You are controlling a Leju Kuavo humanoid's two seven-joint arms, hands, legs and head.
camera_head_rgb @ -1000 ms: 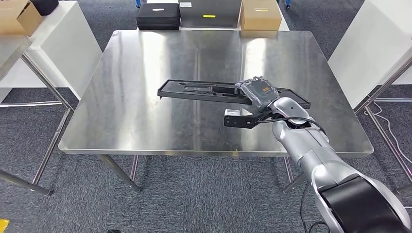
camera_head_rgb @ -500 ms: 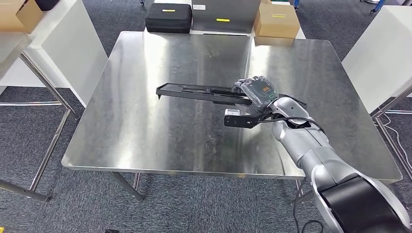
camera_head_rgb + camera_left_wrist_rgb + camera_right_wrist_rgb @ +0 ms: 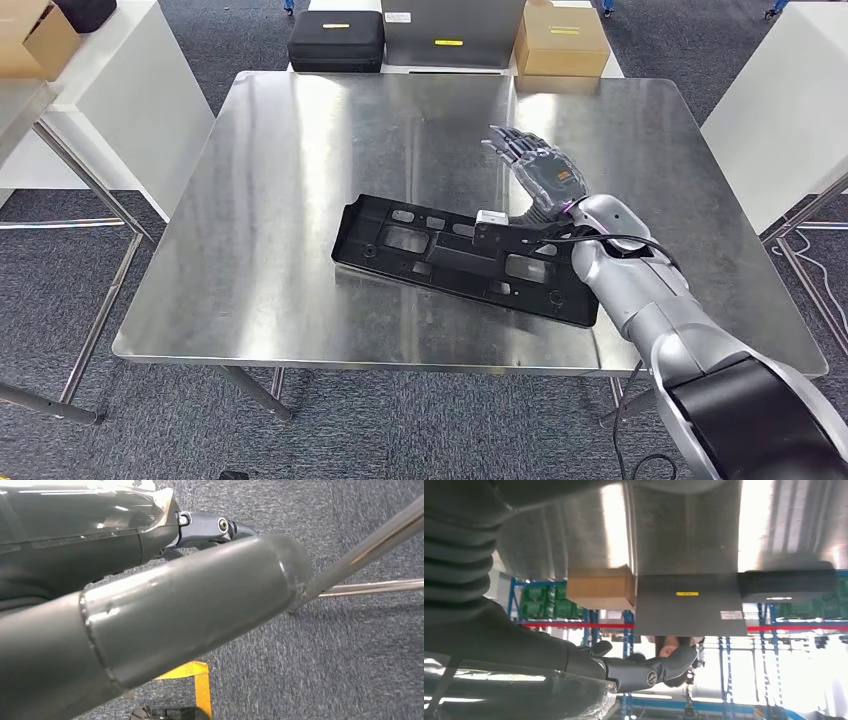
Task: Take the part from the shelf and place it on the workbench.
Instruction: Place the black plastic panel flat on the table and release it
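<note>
Part (image 3: 462, 258) flat on the workbench (image 3: 280, 220), lying slantwise near the front edge; placement step looks done, release in hand. Head view: right hand (image 3: 535, 175) just behind the part, fingers spread and raised, holding nothing; next move is likely a clean lift away without clipping the part's rear edge. Left wrist view: robot's own dark body parts over grey carpet, a metal table leg (image 3: 360, 555) crossing; can't tell the left hand's state. Right wrist view: right hand's fingers (image 3: 644, 670) extended with nothing between them, confirms release; beyond the workbench, a cardboard box (image 3: 599, 587) and a grey case (image 3: 689, 605), seen side-on here, from above in head view.
</note>
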